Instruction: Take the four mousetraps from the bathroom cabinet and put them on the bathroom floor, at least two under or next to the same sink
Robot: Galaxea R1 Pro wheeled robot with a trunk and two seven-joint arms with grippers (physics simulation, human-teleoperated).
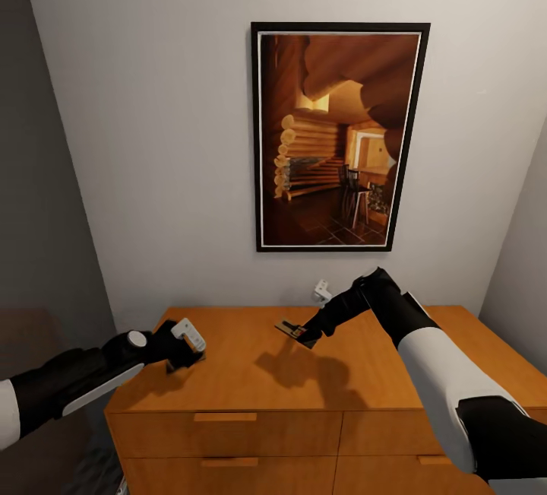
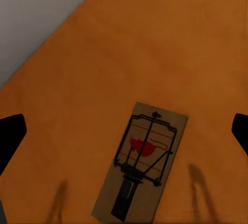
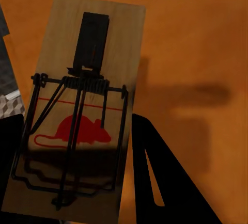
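Right now one mousetrap (image 3: pixel 77 110) is clamped in the right end effector (image 1: pixel 308 333), held tilted just above the cabinet (image 1: pixel 251 381) top. A second mousetrap (image 2: pixel 142 162) lies flat on that orange top beneath the left end effector (image 1: pixel 186 343), whose fingers (image 2: pixel 10 136) stand wide apart on either side of it. Behind hangs a framed cabin picture (image 1: pixel 338 138). Collecting seems the step in hand; next, I'd judge, the left must drop squarely and close on the board's edges.
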